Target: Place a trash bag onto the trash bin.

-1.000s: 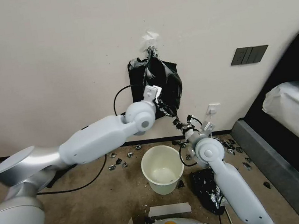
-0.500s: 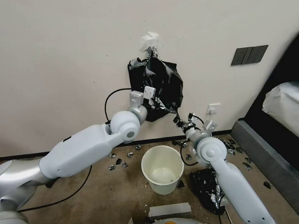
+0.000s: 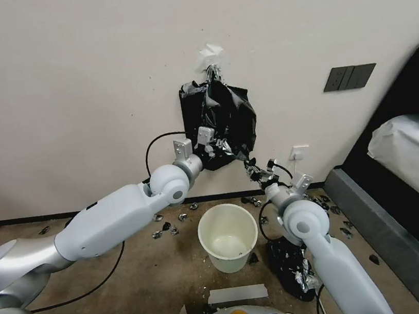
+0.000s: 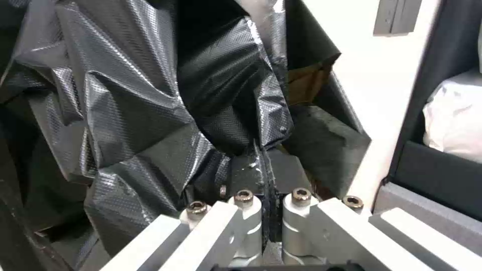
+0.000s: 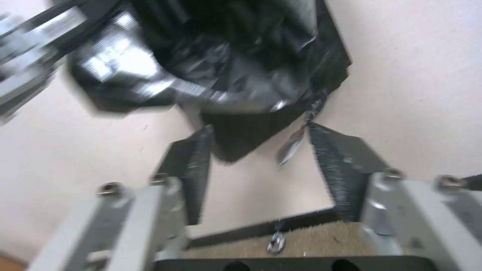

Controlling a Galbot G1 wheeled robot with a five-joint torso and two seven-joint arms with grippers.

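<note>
The glossy black trash bag (image 3: 232, 115) hangs from a hook on the wall, with silver tape along its lower edge. My left gripper (image 3: 211, 145) is shut on that lower edge; in the left wrist view its fingers (image 4: 246, 177) pinch a fold of the trash bag (image 4: 150, 98). My right gripper (image 3: 252, 165) is open just below the bag's lower right corner. In the right wrist view the trash bag (image 5: 226, 75) hangs in line with the gap of the right gripper (image 5: 258, 150). The cream-white trash bin (image 3: 228, 237) stands empty on the floor below.
A flat black bundle (image 3: 190, 110) hangs on the wall behind the bag. A black plastic heap (image 3: 289, 265) lies right of the bin and silver scraps (image 3: 170, 227) dot the floor. A dark bed frame (image 3: 385, 226) runs along the right, and a cable (image 3: 97, 284) crosses the floor at left.
My left gripper has moved only a little with the bag's lower edge in it. My right gripper has opened and edged up below the bag's lower corner.
</note>
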